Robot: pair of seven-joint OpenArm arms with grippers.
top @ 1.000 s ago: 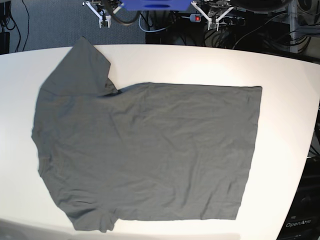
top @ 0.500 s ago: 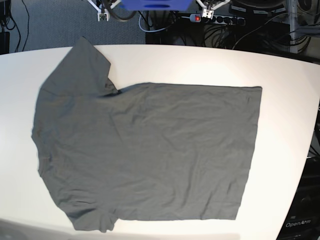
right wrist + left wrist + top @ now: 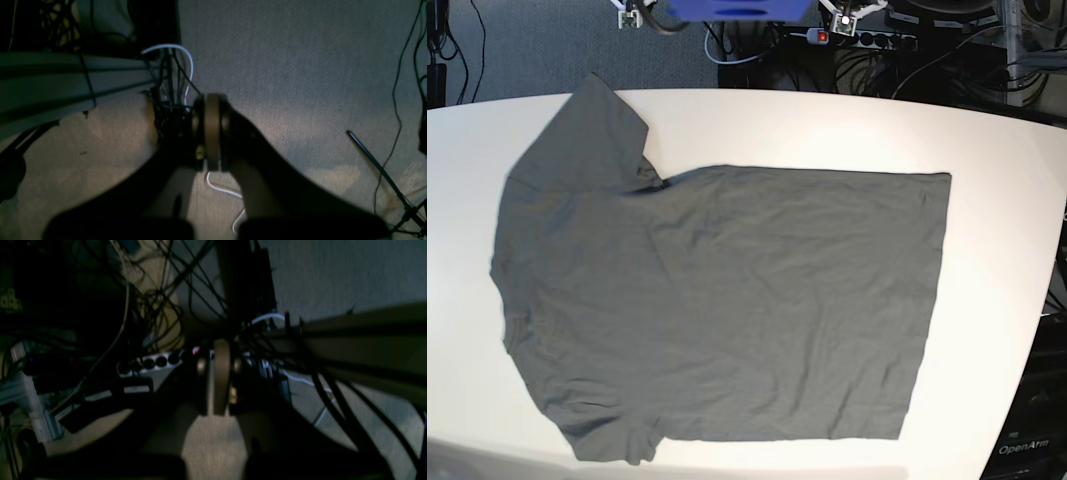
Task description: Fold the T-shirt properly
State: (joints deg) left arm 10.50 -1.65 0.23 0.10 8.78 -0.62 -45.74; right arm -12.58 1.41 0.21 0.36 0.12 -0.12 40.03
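T-shirt [image 3: 717, 300] lies spread flat, unfolded, on white table [image 3: 1007, 230].

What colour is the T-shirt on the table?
Plain dark charcoal grey T-shirt, no pattern. The base view shows it best.

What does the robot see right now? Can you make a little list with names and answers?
shirt: dark grey T-shirt, spread flat, not folded yet
shirt position: collar end toward the base view's left, bottom hem toward its right
table: white, shirt covers most of it
left gripper: shut, empty, off the table over the floor and cables
right gripper: shut, empty, over the carpet
touching the shirt: nothing
folding: not begun
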